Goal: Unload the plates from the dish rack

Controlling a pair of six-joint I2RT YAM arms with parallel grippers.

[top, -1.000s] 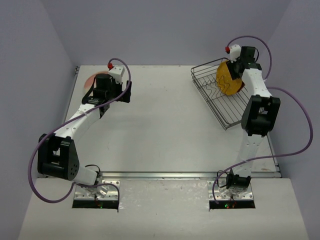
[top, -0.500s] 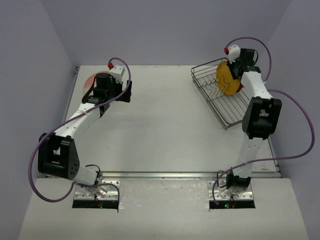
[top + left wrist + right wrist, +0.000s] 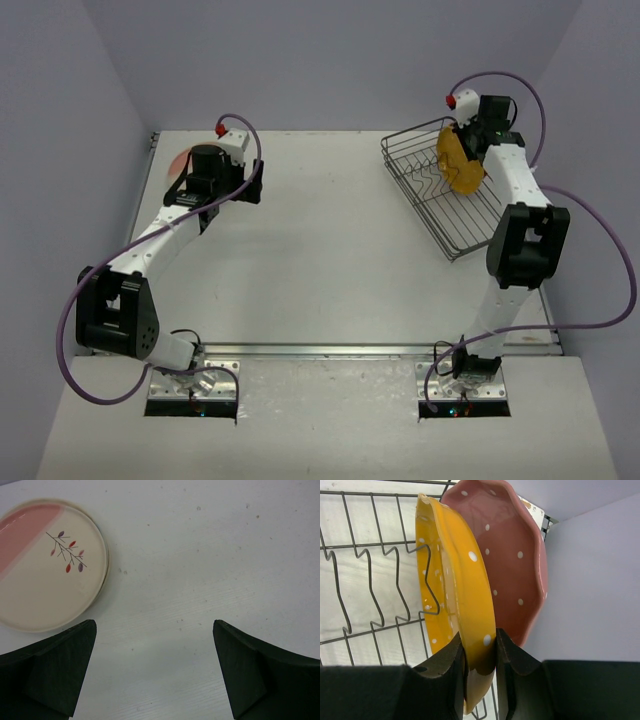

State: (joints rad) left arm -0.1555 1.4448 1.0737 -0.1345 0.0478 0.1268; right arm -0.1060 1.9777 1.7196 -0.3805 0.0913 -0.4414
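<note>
The dark wire dish rack (image 3: 420, 172) sits at the far right of the table. A yellow-orange plate (image 3: 457, 160) with white dots stands on edge in it. My right gripper (image 3: 474, 138) is shut on that plate's rim; in the right wrist view the fingers (image 3: 480, 647) pinch the yellow plate (image 3: 455, 580) from both sides. A pink plate with white dots (image 3: 515, 555) stands right behind it in the rack (image 3: 370, 545). My left gripper (image 3: 154, 625) is open and empty above bare table, beside a cream plate with a pink segment (image 3: 45, 565) lying flat.
The cream plate (image 3: 176, 165) lies at the far left under my left arm (image 3: 218, 190); a second rim shows beneath it. Lilac walls close in on the left, back and right. The rack stands near the right wall.
</note>
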